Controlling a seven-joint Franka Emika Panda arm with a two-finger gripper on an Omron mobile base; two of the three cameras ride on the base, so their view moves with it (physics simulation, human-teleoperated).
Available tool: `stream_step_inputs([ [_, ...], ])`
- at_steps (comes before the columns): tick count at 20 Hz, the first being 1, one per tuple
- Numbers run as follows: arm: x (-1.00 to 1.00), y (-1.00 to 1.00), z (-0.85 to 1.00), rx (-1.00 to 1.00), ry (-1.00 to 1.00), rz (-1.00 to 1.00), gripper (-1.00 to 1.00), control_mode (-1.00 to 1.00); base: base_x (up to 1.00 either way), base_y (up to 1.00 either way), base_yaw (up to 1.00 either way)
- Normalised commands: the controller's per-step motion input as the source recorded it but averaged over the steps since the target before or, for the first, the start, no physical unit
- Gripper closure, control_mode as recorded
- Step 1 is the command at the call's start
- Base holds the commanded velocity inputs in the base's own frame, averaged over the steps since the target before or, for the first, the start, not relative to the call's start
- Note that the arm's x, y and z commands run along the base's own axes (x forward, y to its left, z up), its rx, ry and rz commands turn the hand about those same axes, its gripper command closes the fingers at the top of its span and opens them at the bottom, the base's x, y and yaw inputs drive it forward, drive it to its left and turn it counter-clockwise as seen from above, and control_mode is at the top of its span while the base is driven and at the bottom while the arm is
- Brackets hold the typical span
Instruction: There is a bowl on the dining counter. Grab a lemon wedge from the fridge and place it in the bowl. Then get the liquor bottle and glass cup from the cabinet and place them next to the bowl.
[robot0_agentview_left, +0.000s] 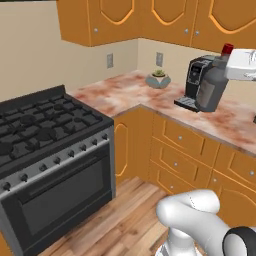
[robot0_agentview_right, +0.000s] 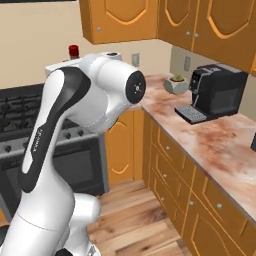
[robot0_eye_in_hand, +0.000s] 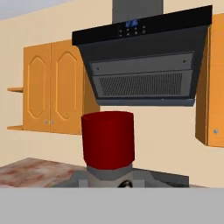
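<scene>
You see the liquor bottle held up in front of the coffee machine, hiding much of that machine's right side. The white hand beside it is cut off by the right edge, so you cannot judge how the fingers sit. In the right base view the arm's big joint covers the bottle except its red cap. In the hand view the bottle's body drops below the frame.

Upright grey liquor bottle; red cap
</scene>
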Motion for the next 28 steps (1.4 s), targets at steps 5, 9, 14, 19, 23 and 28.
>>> stream_step_inputs([
  [5,0.00,0.00,0.00,0.00,0.00,0.00,1.00,1.00,-0.25,-0.97,0.32],
  [9,0.00,0.00,0.00,0.00,0.00,0.00,1.00,1.00,-0.41,-0.88,0.29],
  [14,0.00,0.00,0.00,0.00,0.00,0.00,1.00,1.00,-1.00,-0.25,0.14],
  [19,0.00,0.00,0.00,0.00,0.00,0.00,1.00,1.00,-1.00,0.00,0.05],
  [23,0.00,0.00,0.00,0.00,0.00,0.00,1.00,1.00,-1.00,0.06,0.03],
  [28,0.00,0.00,0.00,0.00,0.00,0.00,1.00,1.00,0.10,-0.48,0.12],
])
